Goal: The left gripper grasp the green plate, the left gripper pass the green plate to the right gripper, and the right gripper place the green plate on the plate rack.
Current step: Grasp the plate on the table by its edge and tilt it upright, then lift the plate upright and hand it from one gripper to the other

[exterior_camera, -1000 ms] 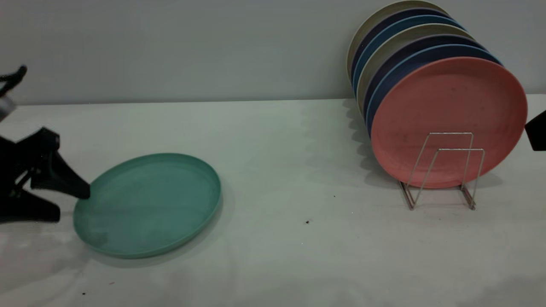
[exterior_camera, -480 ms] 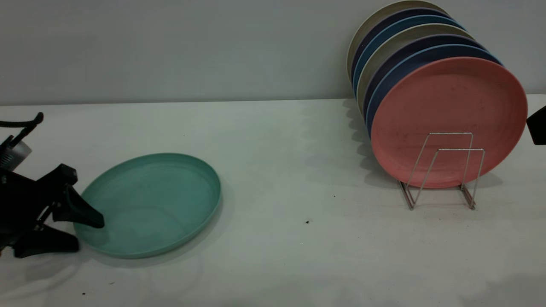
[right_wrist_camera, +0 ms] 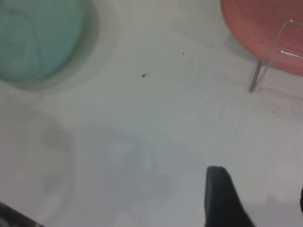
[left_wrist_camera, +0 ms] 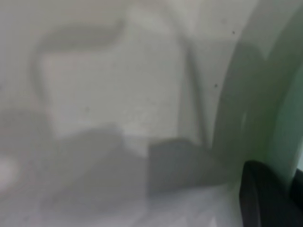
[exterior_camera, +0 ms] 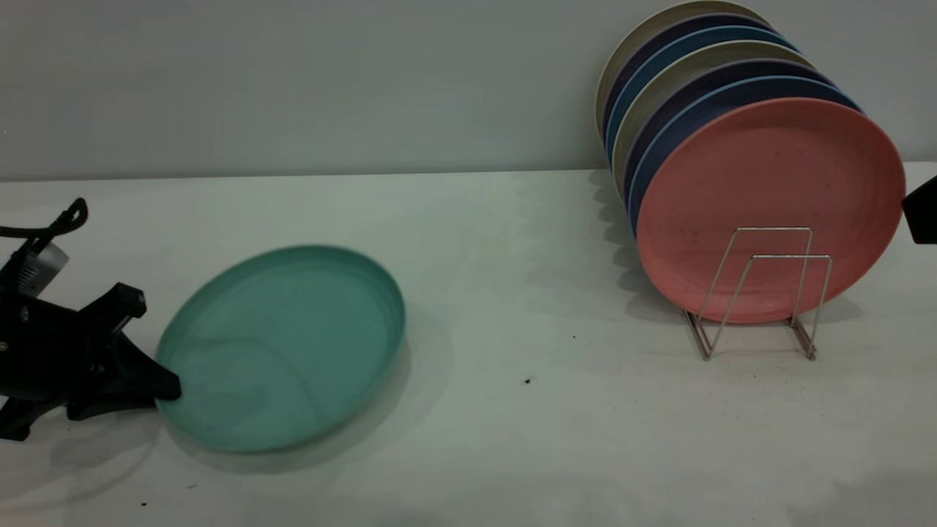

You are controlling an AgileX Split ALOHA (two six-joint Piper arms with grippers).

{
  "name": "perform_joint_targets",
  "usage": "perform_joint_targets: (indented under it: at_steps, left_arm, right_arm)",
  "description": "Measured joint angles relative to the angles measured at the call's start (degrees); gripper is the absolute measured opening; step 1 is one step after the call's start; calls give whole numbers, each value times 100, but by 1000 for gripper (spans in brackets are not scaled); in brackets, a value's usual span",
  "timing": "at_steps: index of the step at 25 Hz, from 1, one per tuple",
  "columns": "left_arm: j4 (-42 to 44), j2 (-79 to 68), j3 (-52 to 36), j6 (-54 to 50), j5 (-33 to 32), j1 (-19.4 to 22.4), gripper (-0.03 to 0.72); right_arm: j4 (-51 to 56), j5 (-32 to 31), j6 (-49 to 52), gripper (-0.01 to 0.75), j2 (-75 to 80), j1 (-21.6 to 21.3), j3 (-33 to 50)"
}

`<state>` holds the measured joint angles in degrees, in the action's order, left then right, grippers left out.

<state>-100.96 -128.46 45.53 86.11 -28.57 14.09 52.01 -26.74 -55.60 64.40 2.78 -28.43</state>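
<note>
Now the left gripper, low at the near left of the table, pinches the left rim of the green plate, whose far side tilts up off the surface. Farther right, the plate rack holds upright plates, a salmon-pink plate foremost. The right gripper waits at the right edge, its fingers partly open.

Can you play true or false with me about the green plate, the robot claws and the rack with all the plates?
1. The left claw is pinching the green plate's rim. True.
2. The green plate stands in the plate rack. False: it is over on the table, far edge tilted up.
3. A pink plate is the front one in the rack. True.
4. The right claw holds the green plate. False: it holds nothing, far off by the rack.
</note>
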Motion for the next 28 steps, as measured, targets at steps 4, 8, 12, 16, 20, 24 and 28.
perform_joint_targets:
  at_steps: [4,8,12,16,20,24,28]
  left_arm:
    - [7,59,0,377,-113,0,13]
    - [19,417,0,887,-35,0,13]
    - [13,667,5,1140,-39,-68,12]
    - [19,734,41,1350,5,-538,12]
    - [25,759,185,1260,125,-1076,12]
    - [31,759,281,966,88,-1368,12]
    - [35,759,286,868,-90,-1496,12]
  right_arm:
    - [176,-23,0,411,65,0,0]
    - [639,-83,-218,396,574,0,0]
    - [2152,-167,-1594,392,1381,0,-12]
    - [4186,-587,-3546,392,2288,45,-42]
    - [4870,-938,-4494,392,3186,369,-352]
    - [4941,-1070,-4607,392,3942,693,-839]
    - [4953,-1112,-4628,392,4409,758,-1280]
